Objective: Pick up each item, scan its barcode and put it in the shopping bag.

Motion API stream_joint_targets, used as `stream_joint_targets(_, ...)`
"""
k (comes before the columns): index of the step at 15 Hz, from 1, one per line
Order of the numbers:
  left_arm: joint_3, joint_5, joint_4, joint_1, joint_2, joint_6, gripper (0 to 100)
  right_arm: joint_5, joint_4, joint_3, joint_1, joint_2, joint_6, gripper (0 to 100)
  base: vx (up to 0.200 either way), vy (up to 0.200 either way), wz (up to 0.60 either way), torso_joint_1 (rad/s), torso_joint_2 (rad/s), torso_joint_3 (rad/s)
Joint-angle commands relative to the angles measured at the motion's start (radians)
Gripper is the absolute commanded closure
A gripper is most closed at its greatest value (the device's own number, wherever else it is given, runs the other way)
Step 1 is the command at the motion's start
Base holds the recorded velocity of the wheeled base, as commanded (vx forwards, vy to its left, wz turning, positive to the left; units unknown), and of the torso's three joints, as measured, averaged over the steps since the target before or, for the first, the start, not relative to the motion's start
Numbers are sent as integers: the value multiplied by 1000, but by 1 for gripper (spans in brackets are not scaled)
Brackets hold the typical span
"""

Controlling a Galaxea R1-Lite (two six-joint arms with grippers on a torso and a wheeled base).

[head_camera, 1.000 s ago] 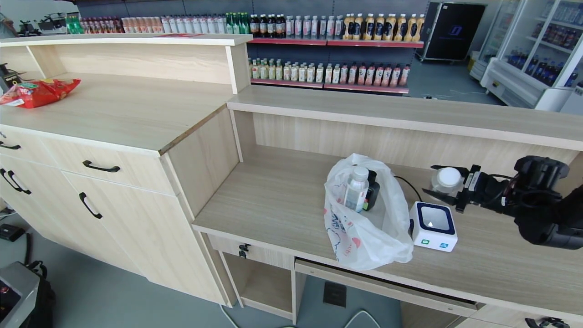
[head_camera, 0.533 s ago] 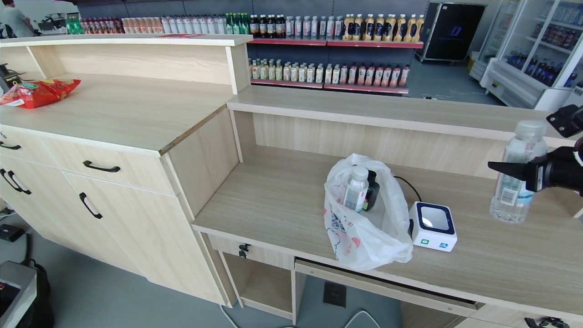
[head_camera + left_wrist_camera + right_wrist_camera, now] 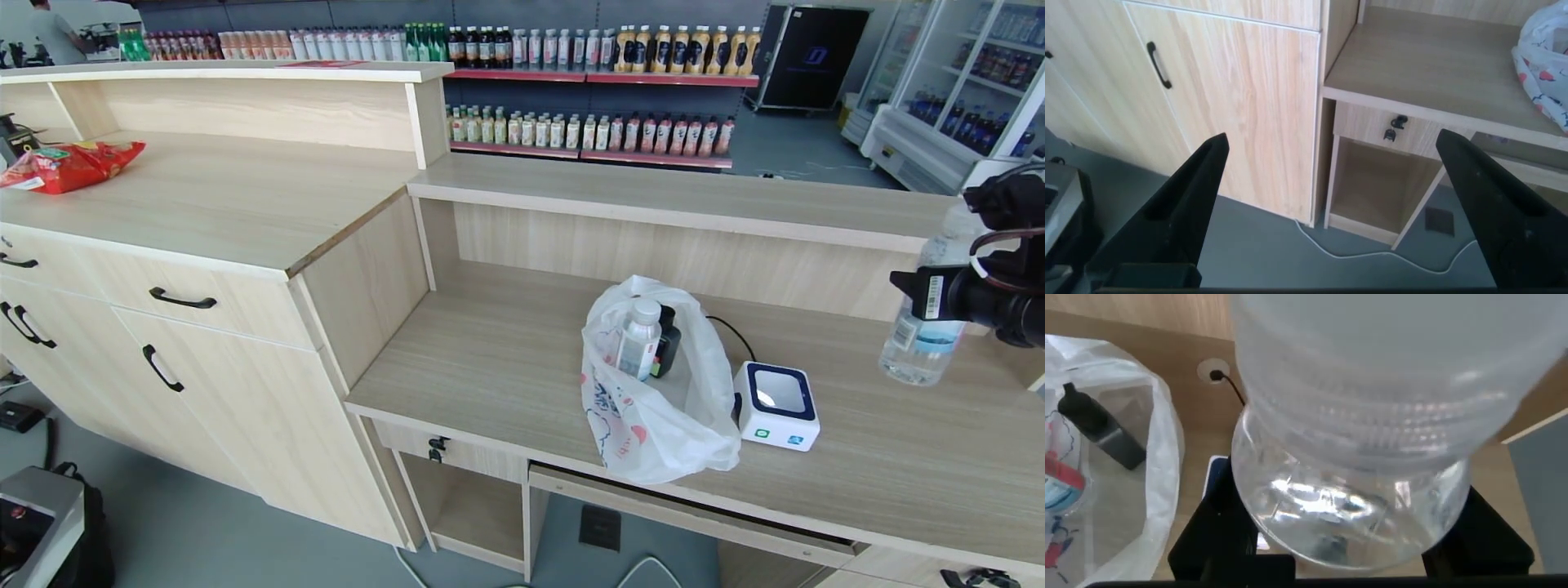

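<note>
Snack packet (image 3: 69, 163), red, lies flat at the far left on the upper counter (image 3: 220, 204), right next to a black device. Under the counter are cabinet (image 3: 204, 367) fronts with black handles.

Left gripper (image 3: 1331, 139) is held above desk height, facing that cabinet and the floor. Its fingers are spread wide with nothing between them.

Lower desk (image 3: 490, 359) steps down to the right of the counter. Shelves (image 3: 588, 49) of bottled drinks stand in the room behind it.

Shopping bag (image 3: 653, 416), thin white plastic with red and blue print, stands on the desk near its front edge, mouth open upward. Inside it a white-capped bottle (image 3: 638, 339) stands upright, with a dark bottle (image 3: 668, 343) touching it on the right.

Scanner (image 3: 775, 406), a white box with a dark-rimmed window facing up, sits just beside the bag on its right. A black cable (image 3: 729, 328) curves in behind it.

Water bottle (image 3: 918, 351), clear and roughly upright, is at the far right before the desk's back wall, well apart from the scanner and bag. I cannot tell whether its base touches the desk.

Right gripper (image 3: 922, 296) comes in from the right edge. Its black fingers are clamped on the bottle's middle, one on each side.
</note>
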Motion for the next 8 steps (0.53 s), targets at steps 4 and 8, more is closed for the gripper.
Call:
stream_joint_targets(4,0,0,0,1,0,0,0,-15,-95,-2,43,87,14,100,0,0,450,2,-1,3)
stream_joint_targets(8,0,0,0,1,0,0,0,-7,-213,4,62,122,69,100,0,0,0,0,0,0)
